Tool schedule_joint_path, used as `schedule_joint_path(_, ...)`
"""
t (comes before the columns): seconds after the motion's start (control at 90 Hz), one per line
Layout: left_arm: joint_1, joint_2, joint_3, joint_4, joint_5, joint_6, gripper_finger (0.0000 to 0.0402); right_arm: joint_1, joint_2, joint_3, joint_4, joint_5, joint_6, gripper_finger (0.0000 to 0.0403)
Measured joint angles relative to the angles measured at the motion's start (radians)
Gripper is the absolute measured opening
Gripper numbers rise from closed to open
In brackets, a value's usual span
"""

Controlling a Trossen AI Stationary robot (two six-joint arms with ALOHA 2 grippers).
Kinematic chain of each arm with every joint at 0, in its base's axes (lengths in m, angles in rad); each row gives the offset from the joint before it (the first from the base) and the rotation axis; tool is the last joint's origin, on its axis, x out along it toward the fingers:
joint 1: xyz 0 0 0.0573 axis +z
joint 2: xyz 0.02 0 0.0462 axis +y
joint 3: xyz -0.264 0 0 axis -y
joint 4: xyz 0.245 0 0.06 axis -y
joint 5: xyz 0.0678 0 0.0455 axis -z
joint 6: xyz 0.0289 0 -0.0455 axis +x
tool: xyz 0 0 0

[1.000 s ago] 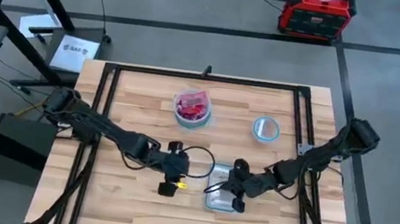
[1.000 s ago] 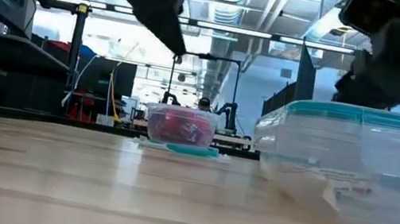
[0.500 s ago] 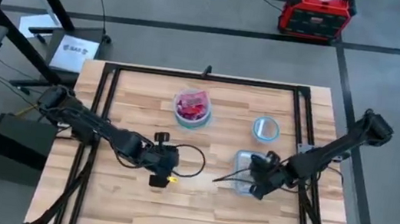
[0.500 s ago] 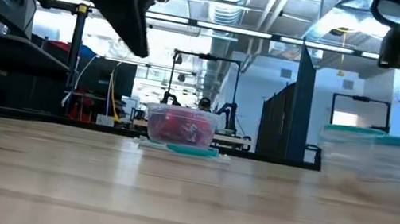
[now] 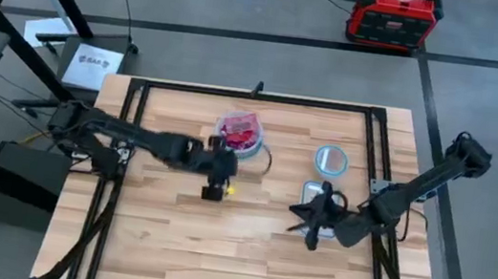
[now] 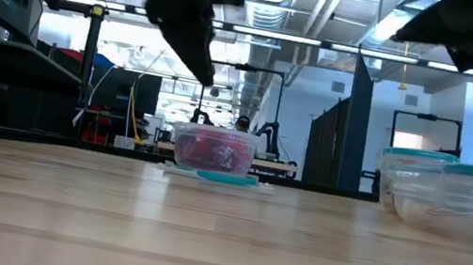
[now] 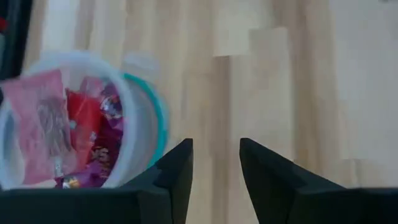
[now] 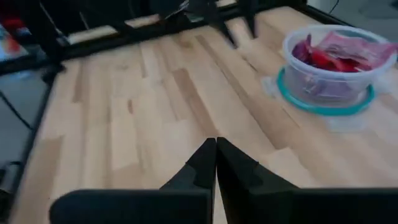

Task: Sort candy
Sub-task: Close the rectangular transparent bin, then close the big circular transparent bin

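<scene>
Watching from the side of the table, here's what I've got:

Landmark: the clear candy bowl (image 5: 240,134) with the teal base, toward the far middle of the table (image 5: 159,234).
Candy location: the candy (image 7: 81,134) is all heaped inside that bowl, piled up to the rim; I can't spot any loose pieces on the wood.
Candy looks: small flat wrapped pieces, mostly red and purple, plus a pale pink wrapper lying on top (image 8: 357,46).
How it'll handle (my guess): super light, crinkly, a bit slippery, and soft enough to squash. Best bet is probably pinching one wrapper by its flat edge or a twisted end off the top of the heap instead of digging in.
Left gripper (image 7: 214,162): hovering just beside the bowl on its near side, fingers parted with a narrow gap, nothing held.
Right gripper (image 8: 216,163): well off to the right of the bowl, fingers pressed together and empty.
Other stuff: a small clear bowl (image 5: 329,159) sits to the right of the candy bowl, and a clear tub (image 6: 454,200) sits near the right gripper.
Risk: grabbing two stuck wrappers at once.
</scene>
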Motion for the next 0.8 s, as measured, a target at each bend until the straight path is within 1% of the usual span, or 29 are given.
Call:
schedule_joint_path(0.056, 0.055, 0.002, 0.000, -0.007, 0.038, 0.024, 0.0134, -0.001, 0.043, 0.000, 0.005, 0.013, -0.001, 0.0000)
schedule_joint_path(0.167, 0.125, 0.025, 0.000, 0.022, 0.060, 0.112, 0.0151, -0.009, 0.128, 0.000, 0.003, 0.041, -0.004, 0.0000)
schedule_joint_path(0.256, 0.150, 0.060, 0.000, 0.026, 0.063, 0.191, 0.0158, -0.017, 0.182, 0.000, 0.008, 0.040, 0.014, 0.0000)
schedule_joint_path(0.356, 0.153, 0.108, 0.000, 0.014, 0.055, 0.254, 0.0160, -0.017, 0.227, 0.000, 0.007, 0.036, 0.046, 0.0000)
schedule_joint_path(0.411, 0.154, 0.128, 0.000, 0.022, 0.028, 0.264, 0.0160, -0.012, 0.244, 0.000, 0.009, 0.027, 0.049, 0.0000)
schedule_joint_path(0.6, 0.181, 0.182, -0.002, 0.033, 0.013, 0.281, 0.0160, -0.012, 0.271, 0.002, 0.018, 0.012, 0.066, 0.0000)
schedule_joint_path(0.733, 0.192, 0.177, 0.000, 0.042, 0.019, 0.281, 0.0160, -0.011, 0.272, 0.002, 0.016, -0.008, 0.075, 0.0000)
schedule_joint_path(0.8, 0.200, 0.179, 0.000, 0.033, 0.018, 0.283, 0.0153, -0.011, 0.272, 0.002, 0.014, -0.009, 0.072, 0.0000)
